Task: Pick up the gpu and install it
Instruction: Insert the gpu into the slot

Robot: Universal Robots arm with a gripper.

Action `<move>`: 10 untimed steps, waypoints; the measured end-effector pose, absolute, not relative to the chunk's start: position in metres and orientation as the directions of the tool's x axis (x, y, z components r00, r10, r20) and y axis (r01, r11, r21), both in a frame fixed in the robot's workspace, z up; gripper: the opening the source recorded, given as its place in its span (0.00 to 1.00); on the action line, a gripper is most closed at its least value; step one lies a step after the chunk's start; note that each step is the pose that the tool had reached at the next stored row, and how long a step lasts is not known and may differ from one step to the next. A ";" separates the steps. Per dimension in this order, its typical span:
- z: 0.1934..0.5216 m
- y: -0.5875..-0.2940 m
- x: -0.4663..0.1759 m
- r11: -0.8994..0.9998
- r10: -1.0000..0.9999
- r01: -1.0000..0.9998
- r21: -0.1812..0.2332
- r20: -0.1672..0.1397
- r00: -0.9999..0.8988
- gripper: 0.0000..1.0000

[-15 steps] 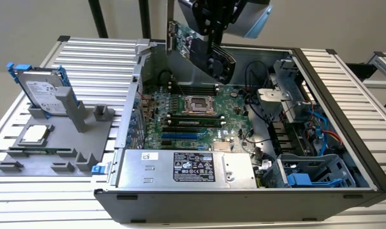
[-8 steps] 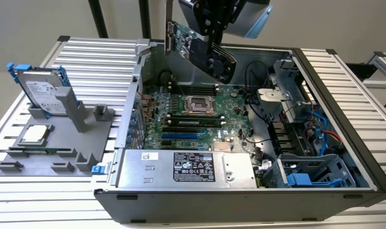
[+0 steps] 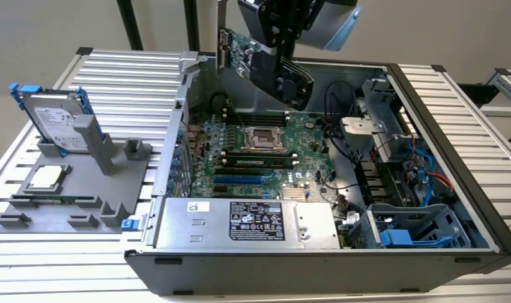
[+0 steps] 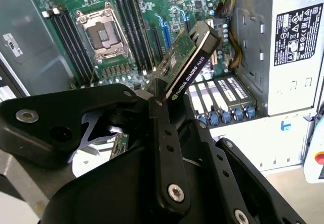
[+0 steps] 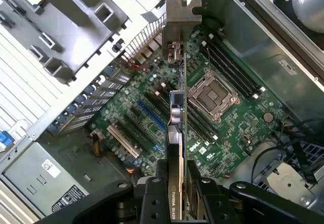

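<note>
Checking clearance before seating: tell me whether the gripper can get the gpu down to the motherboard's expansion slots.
Probably yes. The gripper is shut on the gpu above the open case, and the expansion slots lie bare beneath it; no cable or part crosses them in the first wrist view.
</note>
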State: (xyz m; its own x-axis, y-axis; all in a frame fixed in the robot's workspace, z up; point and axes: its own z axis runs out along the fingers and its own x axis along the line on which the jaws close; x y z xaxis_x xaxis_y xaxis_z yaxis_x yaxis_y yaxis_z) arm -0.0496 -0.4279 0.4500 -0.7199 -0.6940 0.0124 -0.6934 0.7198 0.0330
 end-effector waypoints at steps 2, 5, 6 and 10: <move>0.450 -0.428 -0.050 0.712 -0.702 -0.701 0.033 0.012 -0.712 0.00; 0.450 -0.428 -0.050 0.701 -0.713 -0.713 0.033 0.012 -0.701 0.00; 0.450 -0.428 -0.050 0.697 -0.717 -0.716 0.033 0.012 -0.697 0.00; 0.450 -0.428 -0.050 0.683 -0.731 -0.730 0.033 0.012 -0.683 0.00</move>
State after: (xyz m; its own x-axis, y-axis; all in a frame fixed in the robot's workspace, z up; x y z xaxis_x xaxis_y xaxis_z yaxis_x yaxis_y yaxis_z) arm -0.0496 -0.4279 0.4500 -0.6828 -0.7305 0.0124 -0.7299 0.6827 0.0331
